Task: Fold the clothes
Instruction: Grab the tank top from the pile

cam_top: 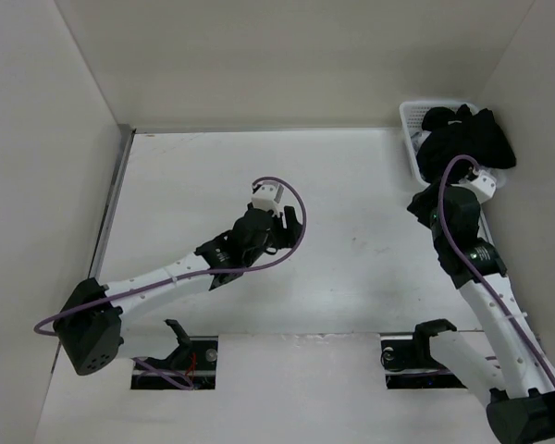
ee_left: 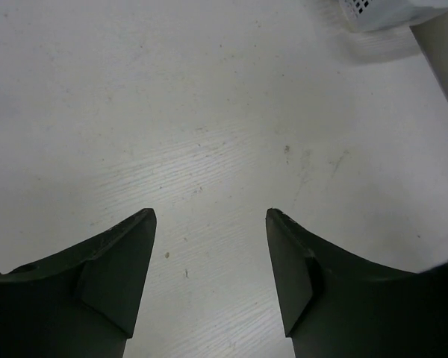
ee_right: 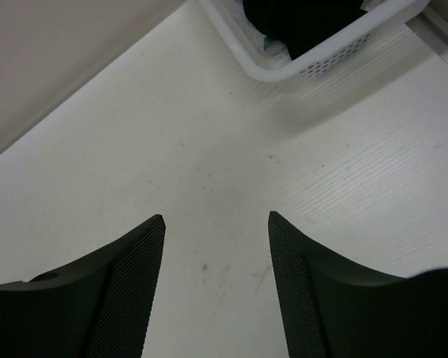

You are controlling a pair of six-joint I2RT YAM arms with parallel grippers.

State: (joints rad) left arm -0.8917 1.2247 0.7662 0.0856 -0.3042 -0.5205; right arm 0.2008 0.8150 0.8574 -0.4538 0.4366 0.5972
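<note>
- The black clothes (cam_top: pixel 467 139) lay in a white basket (cam_top: pixel 409 125) at the far right corner of the table (cam_top: pixel 351 185).
- They were plain black and dull, with no picture or mark on them.
- They looked soft and were all bunched up in a lumpy heap, not flat and not folded.
- The heap stood higher than the rim of the basket, and some cloth hung over its right side.
- From above, the right arm hid the near end of the basket.
- In the right wrist view, only a dark bit of the clothes (ee_right: pixel 302 19) showed inside the basket's wall (ee_right: pixel 313 63), which had lots of small holes.
- The right fingers (ee_right: pixel 145 246) were spread wide apart, with nothing between them but bare table.
- They pointed at the bare table beside the basket, and they did not touch it.
- The left fingers (ee_left: pixel 131 246) were spread wide apart too, and they held nothing.
- They hung over the middle of the table, well away from the clothes.
- The table was white, with tiny dark specks on it.
</note>
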